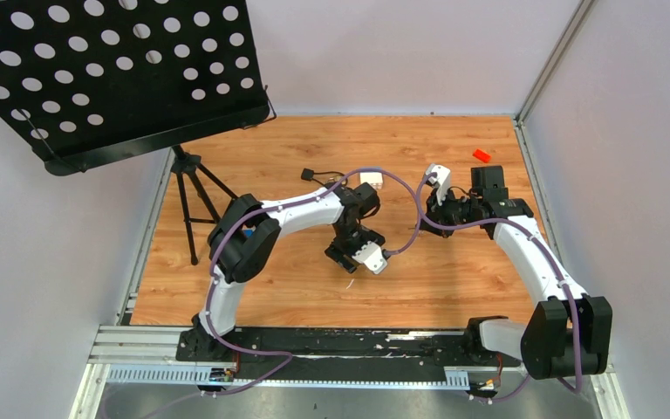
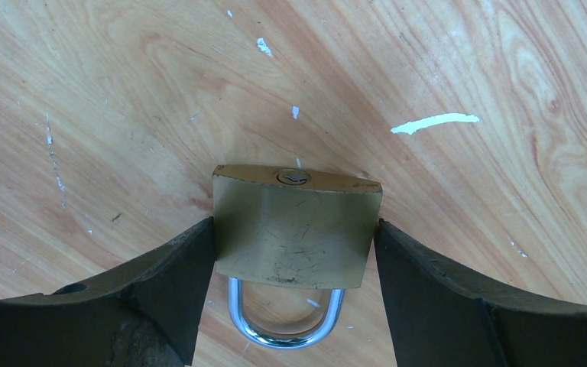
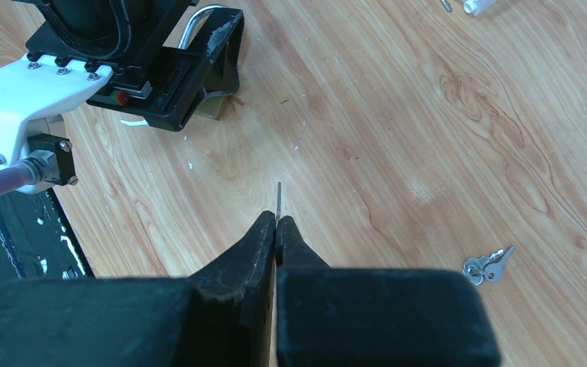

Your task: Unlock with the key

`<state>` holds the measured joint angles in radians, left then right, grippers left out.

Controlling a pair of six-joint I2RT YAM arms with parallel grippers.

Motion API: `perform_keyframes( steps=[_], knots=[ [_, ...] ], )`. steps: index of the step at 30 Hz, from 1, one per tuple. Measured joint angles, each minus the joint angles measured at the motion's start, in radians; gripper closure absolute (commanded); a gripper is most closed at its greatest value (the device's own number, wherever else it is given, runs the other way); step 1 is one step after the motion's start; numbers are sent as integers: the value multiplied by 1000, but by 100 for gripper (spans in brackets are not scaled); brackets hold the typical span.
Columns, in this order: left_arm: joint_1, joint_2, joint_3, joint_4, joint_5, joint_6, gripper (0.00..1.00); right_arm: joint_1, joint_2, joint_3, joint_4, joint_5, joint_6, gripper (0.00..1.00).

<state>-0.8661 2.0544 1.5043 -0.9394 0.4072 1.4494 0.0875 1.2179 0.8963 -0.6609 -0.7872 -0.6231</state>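
Left wrist view: my left fingers (image 2: 160, 290) press both sides of the brass padlock (image 2: 294, 229). Its keyhole (image 2: 293, 177) faces toward my right arm and the shackle (image 2: 287, 325) is seated in the body. My right fingers (image 3: 254, 248) are closed on the key (image 3: 278, 197); its thin blade pokes out edge-on, I think, well apart from the lock. The lock is braced and the key is in hand; aiming, inserting and turning remain. A spare key pair (image 3: 489, 265) lies on the surface (image 3: 428, 115).
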Motion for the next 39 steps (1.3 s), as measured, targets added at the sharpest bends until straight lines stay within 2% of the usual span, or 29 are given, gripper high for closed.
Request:
perform_keyframes(
  steps=[5, 10, 12, 14, 16, 20, 24, 30, 34, 39],
  knots=[
    [-2, 13, 16, -23, -4, 4, 24, 0, 0, 0, 0, 0, 0, 100],
    [-3, 14, 17, -31, -5, 9, 37, 0, 0, 0, 0, 0, 0, 100],
    [-3, 14, 16, -28, -4, 7, 46, 0, 0, 0, 0, 0, 0, 100],
    [-3, 10, 9, -19, -2, 2, 62, 0, 0, 0, 0, 0, -1, 100],
    [-3, -2, -8, 0, 2, -14, 73, 0, 0, 0, 0, 0, -1, 100],
    [10, -40, -66, 63, 34, -58, 85, 0, -10, 0, -1, 2, -1, 100],
    [34, -79, -134, 124, 99, -116, 100, 0, -93, -2, 1, 2, -6, 100],
    [40, -159, -272, 228, 202, -217, 100, 3, -261, -10, -1, -56, -45, 100],
    [43, -219, -344, 241, 278, -259, 100, 42, -282, 20, -59, -88, -107, 100],
    [59, -277, -350, 251, 389, -282, 100, 150, -294, 35, -97, -83, -174, 100]
  ],
)
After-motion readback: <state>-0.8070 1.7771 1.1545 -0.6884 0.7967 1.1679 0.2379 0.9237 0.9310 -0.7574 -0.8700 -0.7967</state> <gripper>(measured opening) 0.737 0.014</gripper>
